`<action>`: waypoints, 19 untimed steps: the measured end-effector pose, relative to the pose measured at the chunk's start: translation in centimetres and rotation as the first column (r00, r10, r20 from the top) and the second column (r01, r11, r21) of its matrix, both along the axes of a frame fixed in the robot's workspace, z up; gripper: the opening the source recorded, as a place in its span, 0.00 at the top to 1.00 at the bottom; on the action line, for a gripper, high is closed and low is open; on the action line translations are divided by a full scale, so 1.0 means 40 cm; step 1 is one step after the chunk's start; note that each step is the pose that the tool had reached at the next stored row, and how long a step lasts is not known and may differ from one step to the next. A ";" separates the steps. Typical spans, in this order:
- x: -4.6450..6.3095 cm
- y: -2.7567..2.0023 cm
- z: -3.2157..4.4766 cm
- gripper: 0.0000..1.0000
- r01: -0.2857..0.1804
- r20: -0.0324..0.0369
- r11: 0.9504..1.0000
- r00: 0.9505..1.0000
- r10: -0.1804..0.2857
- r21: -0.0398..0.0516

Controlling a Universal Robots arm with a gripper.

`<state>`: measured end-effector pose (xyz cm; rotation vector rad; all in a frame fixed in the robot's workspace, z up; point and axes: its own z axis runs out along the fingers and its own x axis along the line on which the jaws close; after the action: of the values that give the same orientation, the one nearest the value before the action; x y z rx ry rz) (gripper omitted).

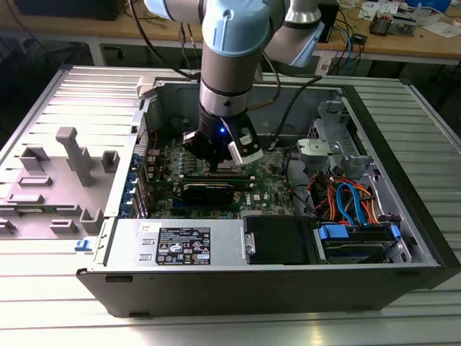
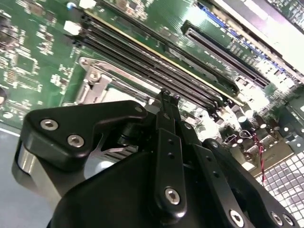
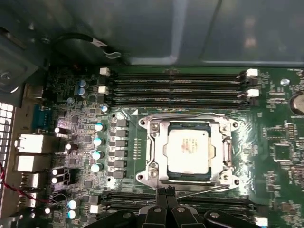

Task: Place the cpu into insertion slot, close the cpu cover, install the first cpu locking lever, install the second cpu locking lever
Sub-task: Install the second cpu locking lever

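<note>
In the first wrist view we see the cpu (image 3: 189, 147) lying flat in the insertion slot (image 3: 167, 145), its pale metal top showing through the window of the cpu cover (image 3: 226, 151), which is folded down flat over it. The gripper (image 3: 166, 191) has its two thin black fingertips pressed together with nothing between them, and their tips stand at the near edge of the socket frame, just beside a thin wire locking lever (image 3: 202, 190) that runs along that edge; whether the tips touch the lever we cannot tell. A second wire lever (image 3: 178, 117) lies along the far side of the frame, beyond the chip from the fingertips. Past that lie the long black memory slots (image 3: 175, 88), and another pair of slots (image 3: 128, 199) runs just beside the fingers on the near side. In the second wrist view the fingers (image 2: 167, 107) again meet at a closed point, set down at the corner of the silver socket frame (image 2: 95, 80) (the chip itself is hidden behind the gripper body here). In the exterior view the arm (image 1: 227, 65) reaches straight down into the open computer case (image 1: 288, 285), with the gripper (image 1: 218, 164) low over the green motherboard (image 1: 270, 176).
</note>
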<state>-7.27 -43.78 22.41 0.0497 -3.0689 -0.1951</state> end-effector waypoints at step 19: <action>-0.020 -0.004 -0.021 0.89 -0.003 0.000 0.999 1.000 0.003 0.036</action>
<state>-8.05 -43.94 21.55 0.0558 -3.0653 -0.2499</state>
